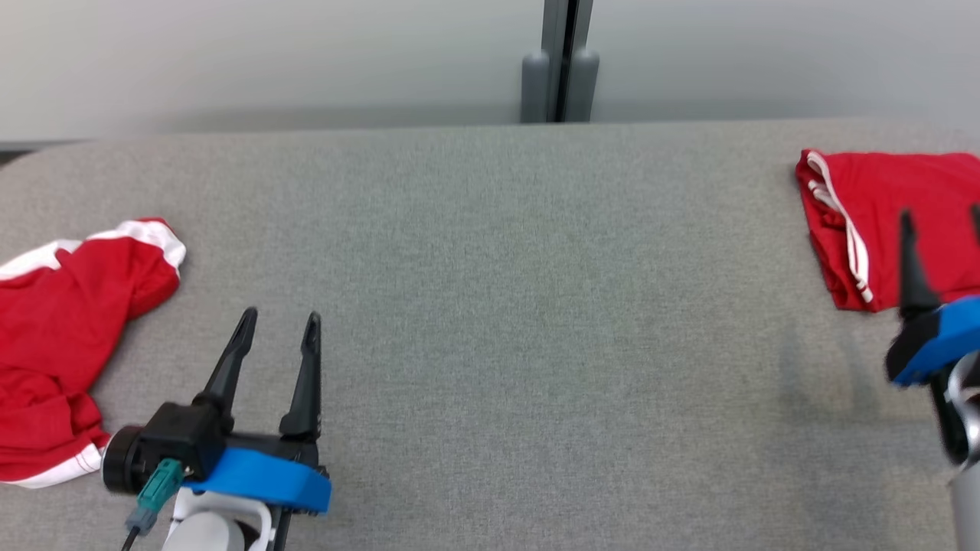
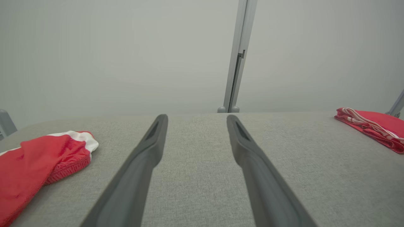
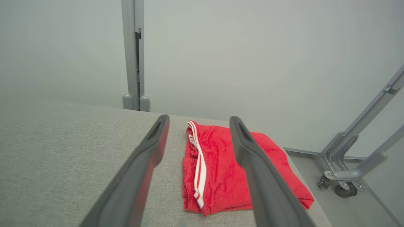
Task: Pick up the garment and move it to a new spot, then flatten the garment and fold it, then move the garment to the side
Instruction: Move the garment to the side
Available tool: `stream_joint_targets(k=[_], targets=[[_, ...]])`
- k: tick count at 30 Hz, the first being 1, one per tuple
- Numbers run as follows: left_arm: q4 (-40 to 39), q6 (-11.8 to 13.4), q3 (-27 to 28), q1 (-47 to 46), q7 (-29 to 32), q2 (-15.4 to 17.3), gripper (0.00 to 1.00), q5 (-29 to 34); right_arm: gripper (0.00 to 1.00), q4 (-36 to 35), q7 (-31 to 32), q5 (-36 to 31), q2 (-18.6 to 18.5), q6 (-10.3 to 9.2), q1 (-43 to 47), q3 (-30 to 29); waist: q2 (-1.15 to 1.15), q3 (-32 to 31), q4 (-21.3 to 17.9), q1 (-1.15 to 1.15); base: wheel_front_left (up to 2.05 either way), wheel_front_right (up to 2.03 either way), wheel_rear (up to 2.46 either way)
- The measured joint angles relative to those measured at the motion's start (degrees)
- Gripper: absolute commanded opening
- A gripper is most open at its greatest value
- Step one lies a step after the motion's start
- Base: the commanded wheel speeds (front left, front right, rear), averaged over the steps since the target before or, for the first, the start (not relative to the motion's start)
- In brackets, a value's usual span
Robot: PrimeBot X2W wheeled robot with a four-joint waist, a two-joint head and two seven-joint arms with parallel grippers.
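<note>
Nearest, the left gripper (image 1: 280,316) hovers spread and empty over the grey bench (image 1: 490,268) beside a crumpled red garment (image 1: 53,321), while farther off the right gripper (image 3: 198,119), also spread and empty, hangs by the folded red garment (image 1: 888,207) lying at the bench's far right corner.

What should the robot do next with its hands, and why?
Probably reach the open left gripper toward the crumpled red garment and pinch it. It lies heaped at the table's left, while the folded red garment already sits neatly at the right, ahead of the open, empty right gripper.
</note>
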Motion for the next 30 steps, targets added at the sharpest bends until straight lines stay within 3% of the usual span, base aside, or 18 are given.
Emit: stream_joint_targets(k=[8, 17, 30], targets=[[2.12, 1.43, 3.13, 5.04, -0.18, -0.73, 1.00, -1.24, 1.00, -10.80, 0.15, 5.97, 4.66, 0.00, 10.78, 4.08, 0.00, -5.42, -0.17, 0.00, 0.00, 0.00, 0.00], [3.00, 1.22, 4.72, 9.50, -0.19, -2.47, 1.00, -0.70, 1.00, -19.87, -0.81, 7.78, 11.02, 0.00, 23.78, 2.52, 0.01, -10.16, 1.01, 0.00, 0.00, 0.00, 0.00], [1.18, 1.54, 6.26, 12.93, -0.19, -3.25, 1.00, 1.82, 1.00, -22.72, 0.68, 8.92, 12.28, 0.00, 29.31, 4.61, 0.02, -11.25, 0.99, 0.01, 0.00, 0.00, 0.00]])
